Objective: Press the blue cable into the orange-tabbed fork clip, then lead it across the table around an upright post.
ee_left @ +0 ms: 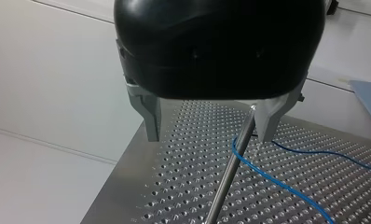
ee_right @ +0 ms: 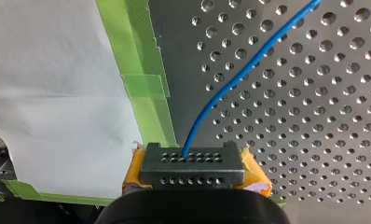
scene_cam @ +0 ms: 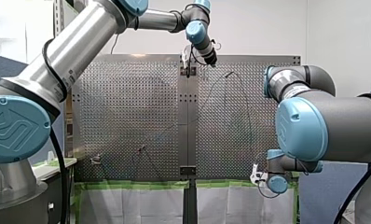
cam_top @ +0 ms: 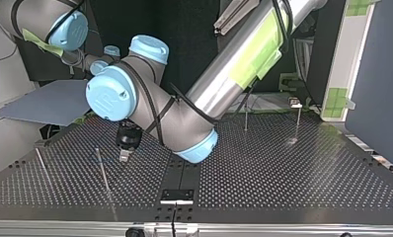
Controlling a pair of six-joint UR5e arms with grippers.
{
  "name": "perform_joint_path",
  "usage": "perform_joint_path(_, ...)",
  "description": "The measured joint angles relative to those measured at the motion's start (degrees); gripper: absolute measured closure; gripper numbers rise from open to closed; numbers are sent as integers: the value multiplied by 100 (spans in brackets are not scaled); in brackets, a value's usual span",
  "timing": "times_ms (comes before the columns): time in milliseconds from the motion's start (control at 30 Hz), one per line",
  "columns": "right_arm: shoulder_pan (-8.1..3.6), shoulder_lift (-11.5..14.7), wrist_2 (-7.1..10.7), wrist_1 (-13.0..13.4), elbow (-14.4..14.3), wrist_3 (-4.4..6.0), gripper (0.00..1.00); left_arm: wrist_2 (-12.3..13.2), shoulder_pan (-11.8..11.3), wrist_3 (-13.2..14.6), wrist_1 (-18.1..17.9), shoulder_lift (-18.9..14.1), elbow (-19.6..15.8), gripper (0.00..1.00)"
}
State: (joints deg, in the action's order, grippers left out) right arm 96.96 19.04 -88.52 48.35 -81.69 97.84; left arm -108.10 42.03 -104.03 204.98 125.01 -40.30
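Note:
The blue cable [ee_right: 230,84] runs out from my right gripper [ee_right: 193,164], whose yellow pads [ee_right: 256,173] are shut on it near the table's taped edge. In the front view that gripper [scene_cam: 257,177] sits low at the right. The cable [scene_cam: 248,116] climbs from there toward the far side. My left gripper [ee_left: 210,123] hangs open over the far part of the table [ee_left: 183,186]. An upright metal post [ee_left: 230,168] rises between its grey fingers [ee_left: 151,121], close to one of them. The cable [ee_left: 277,182] bends around that post. A small reddish-tabbed clip [scene_cam: 141,149] sits at the front view's lower left.
More thin posts stand on the perforated table, one [cam_top: 41,168] at the top view's left and two [cam_top: 246,118] [cam_top: 298,118] at its right. Green tape [ee_right: 146,86] and a white sheet [ee_right: 48,93] border the table by my right gripper. A grey-blue board [cam_top: 41,101] lies beyond the top view's left.

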Motion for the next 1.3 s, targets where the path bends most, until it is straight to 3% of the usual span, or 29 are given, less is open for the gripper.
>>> perform_joint_path(1000,20,0,6,-9,-1,-8,100,68,-11,-48,-13,-2,-20,1)
perform_joint_path(1300,21,0,8,-16,0,-3,100,59,-11,280,-170,-298,-436,1)
